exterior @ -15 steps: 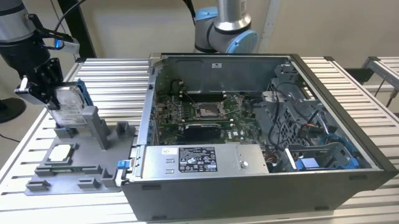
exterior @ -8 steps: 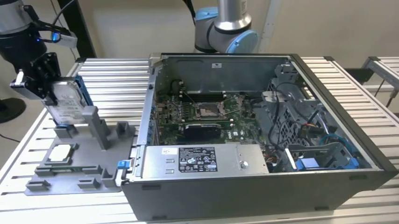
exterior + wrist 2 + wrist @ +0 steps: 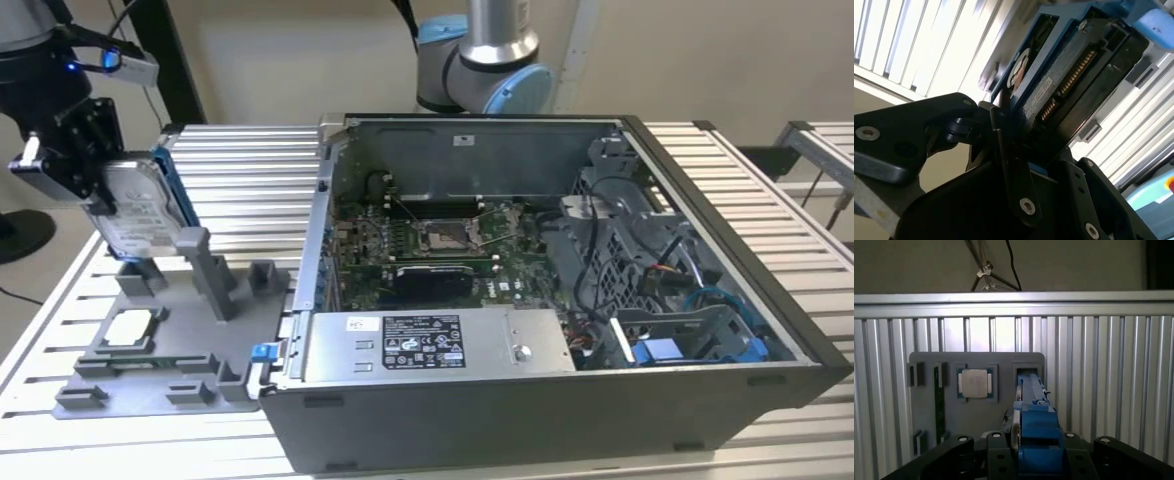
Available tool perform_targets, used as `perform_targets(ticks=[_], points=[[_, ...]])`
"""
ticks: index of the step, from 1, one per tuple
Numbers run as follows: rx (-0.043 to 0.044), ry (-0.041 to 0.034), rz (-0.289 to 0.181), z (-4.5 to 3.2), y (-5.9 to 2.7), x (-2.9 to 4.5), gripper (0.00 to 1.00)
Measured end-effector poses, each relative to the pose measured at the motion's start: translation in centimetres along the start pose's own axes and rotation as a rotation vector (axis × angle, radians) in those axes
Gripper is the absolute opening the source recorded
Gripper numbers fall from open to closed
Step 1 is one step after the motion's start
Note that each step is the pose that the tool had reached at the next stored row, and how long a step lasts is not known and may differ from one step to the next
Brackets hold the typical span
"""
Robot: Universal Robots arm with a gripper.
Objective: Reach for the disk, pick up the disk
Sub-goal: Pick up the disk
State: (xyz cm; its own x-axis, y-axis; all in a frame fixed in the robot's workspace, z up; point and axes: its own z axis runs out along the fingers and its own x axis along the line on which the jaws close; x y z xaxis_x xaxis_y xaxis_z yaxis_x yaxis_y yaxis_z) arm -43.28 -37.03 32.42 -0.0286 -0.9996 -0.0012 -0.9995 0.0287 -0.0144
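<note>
The disk (image 3: 136,208) is a silver-grey drive in a blue frame. It stands on edge at the exterior view's left, with its lower edge just above the upright slot of the grey fixture (image 3: 160,350). My gripper (image 3: 110,192) is shut on the disk from the side. The second wrist view has the disk's (image 3: 1064,75) circuit side and connector between the black fingers (image 3: 1004,145). From the first wrist view I look along the disk's blue edge (image 3: 1036,432) toward an empty slot (image 3: 1026,371) in the fixture (image 3: 924,410).
An open computer case (image 3: 747,310) stands at the exterior view's right, with a labelled grey metal box (image 3: 427,345) at its front. A small whitish chip (image 3: 130,325) (image 3: 975,383) lies in the fixture. The slatted metal table (image 3: 254,170) carries everything. The arm's base (image 3: 483,70) rises behind the case.
</note>
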Motion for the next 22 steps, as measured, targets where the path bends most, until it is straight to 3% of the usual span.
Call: perform_targets(ticks=[22], points=[[-0.0001,0.0001,0.000,-3.92,-0.05,-0.01,0.00]])
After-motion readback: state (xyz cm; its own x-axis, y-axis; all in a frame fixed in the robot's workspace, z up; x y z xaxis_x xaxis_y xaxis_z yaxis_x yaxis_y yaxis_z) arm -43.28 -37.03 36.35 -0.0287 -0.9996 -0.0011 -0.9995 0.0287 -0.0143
